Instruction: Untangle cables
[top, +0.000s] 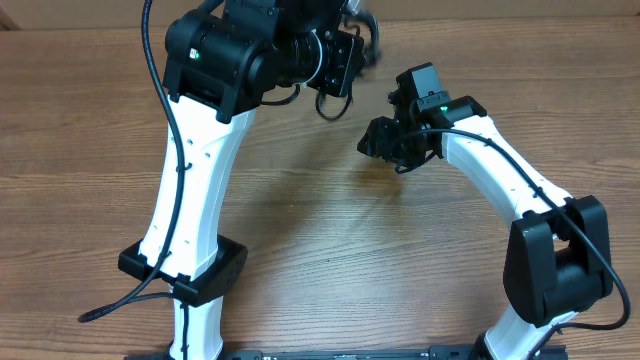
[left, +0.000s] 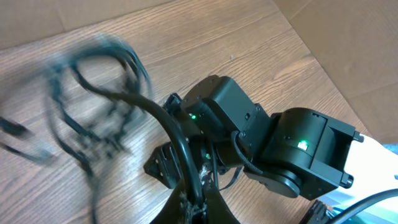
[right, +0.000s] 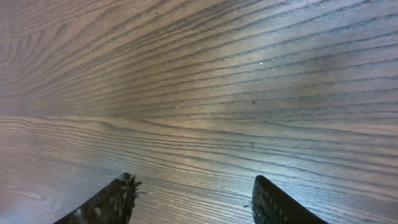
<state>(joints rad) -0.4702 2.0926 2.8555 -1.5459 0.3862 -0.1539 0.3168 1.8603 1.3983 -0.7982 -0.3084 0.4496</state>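
Observation:
In the left wrist view my left gripper (left: 194, 202) is shut on a thick black cable (left: 166, 124) and holds it above the table. The rest of the black cable tangle (left: 93, 118) hangs from it in blurred loops over the wood. In the overhead view the left gripper (top: 362, 32) is at the top centre with cable loops (top: 330, 105) dangling by it. My right gripper (right: 193, 199) is open and empty, close over bare wood. In the overhead view the right gripper (top: 378, 140) sits just right of the hanging cable, apart from it.
The right arm's wrist (left: 273, 143) fills the lower right of the left wrist view, close behind the held cable. The table's far edge (top: 500, 8) runs along the top. A black arm supply cable (top: 120, 300) lies at the lower left.

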